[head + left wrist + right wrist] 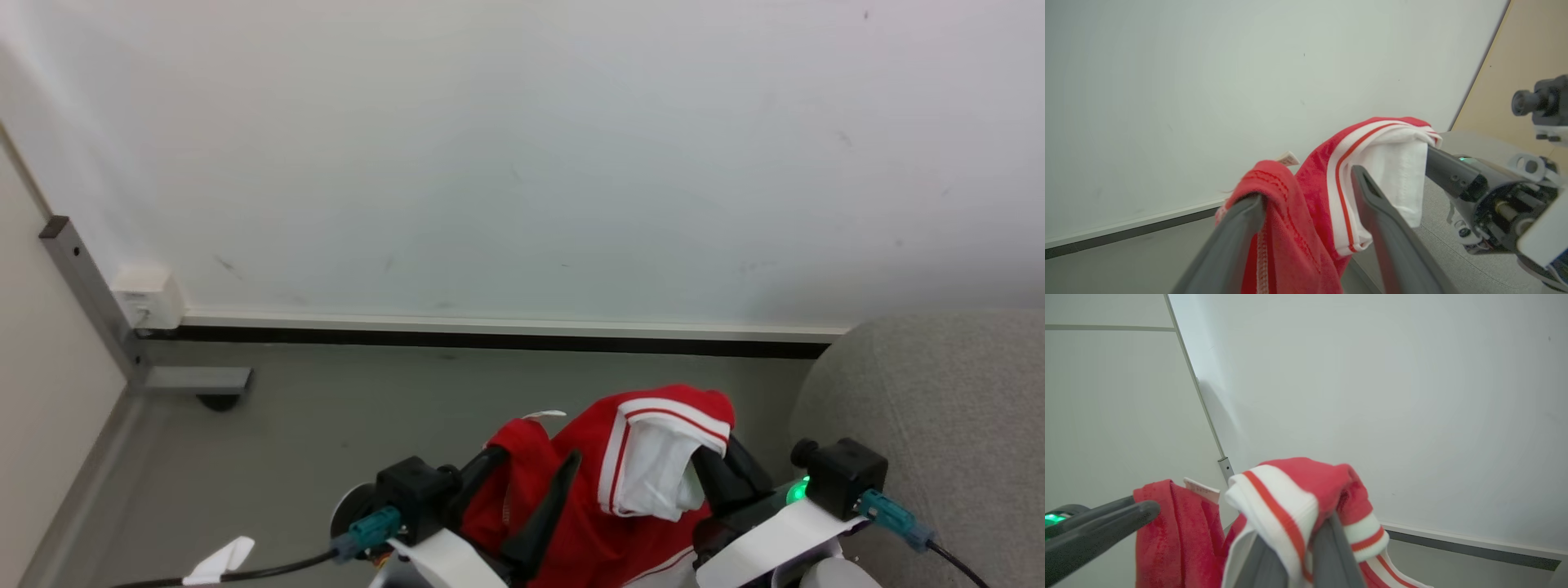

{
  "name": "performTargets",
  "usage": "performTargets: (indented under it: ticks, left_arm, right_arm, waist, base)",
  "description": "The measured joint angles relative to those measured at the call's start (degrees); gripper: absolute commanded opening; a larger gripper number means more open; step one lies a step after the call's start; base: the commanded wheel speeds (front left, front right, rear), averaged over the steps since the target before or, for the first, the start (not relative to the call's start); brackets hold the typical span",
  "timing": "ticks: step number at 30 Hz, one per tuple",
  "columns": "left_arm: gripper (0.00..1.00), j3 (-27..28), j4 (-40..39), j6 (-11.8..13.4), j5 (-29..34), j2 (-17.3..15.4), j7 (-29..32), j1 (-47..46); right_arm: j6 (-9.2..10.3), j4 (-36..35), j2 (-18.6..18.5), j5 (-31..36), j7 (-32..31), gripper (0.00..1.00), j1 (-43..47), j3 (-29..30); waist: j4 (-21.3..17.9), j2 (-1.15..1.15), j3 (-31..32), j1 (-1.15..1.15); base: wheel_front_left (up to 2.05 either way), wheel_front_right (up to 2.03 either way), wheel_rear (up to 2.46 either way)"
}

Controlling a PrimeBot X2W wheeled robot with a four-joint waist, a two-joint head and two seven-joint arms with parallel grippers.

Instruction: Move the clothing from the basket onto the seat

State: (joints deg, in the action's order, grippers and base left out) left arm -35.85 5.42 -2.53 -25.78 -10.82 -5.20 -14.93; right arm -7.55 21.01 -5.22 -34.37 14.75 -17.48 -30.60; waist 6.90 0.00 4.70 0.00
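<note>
The red clothing (588, 490), a jersey with white panels and red-white striped trim, hangs in the air between my two grippers. My right gripper (710, 461) is shut on the striped trim, and its fingers (1331, 547) pinch the fabric. My left gripper (539, 457) has its fingers well apart; red cloth (1310, 196) drapes over one fingertip (1249, 204) and hangs down between them. The light-grey sofa (939, 392) lies to the right, just beside my right gripper. The basket is out of view.
A pale wall with a white and black baseboard (490, 331) runs straight ahead over grey floor (343, 408). At the left stand a grey metal post (86, 282) with a foot, a white wall box (148, 296) and a beige panel (41, 392).
</note>
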Motion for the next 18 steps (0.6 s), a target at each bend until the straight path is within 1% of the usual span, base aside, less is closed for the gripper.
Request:
performTargets:
  ticks: [4,11,18]
  left_arm:
    - [1.0,0.3,-0.1,0.2,0.0,-0.9,-0.8,1.0]
    - [1.0,-0.1,-0.6,0.0,0.0,-0.6,-2.4,1.0]
    - [1.0,-1.5,-0.4,-0.5,0.1,-0.6,-2.7,0.7]
  right_arm:
    - [0.0,-2.8,-1.0,0.7,0.0,0.0,-0.8,3.5]
    - [0.0,-10.0,-4.3,3.9,-0.9,0.0,-1.0,11.3]
    - [0.0,-21.1,-7.7,7.8,-4.8,0.0,0.1,22.7]
  waist:
    - [-3.3,0.0,-0.7,0.0]
    - [-9.7,0.0,-2.2,0.0]
    - [-16.2,0.0,-3.5,0.0]
  base:
    - [0.0,0.0,0.0]
    - [0.0,0.0,0.0]
    - [0.0,0.0,0.0]
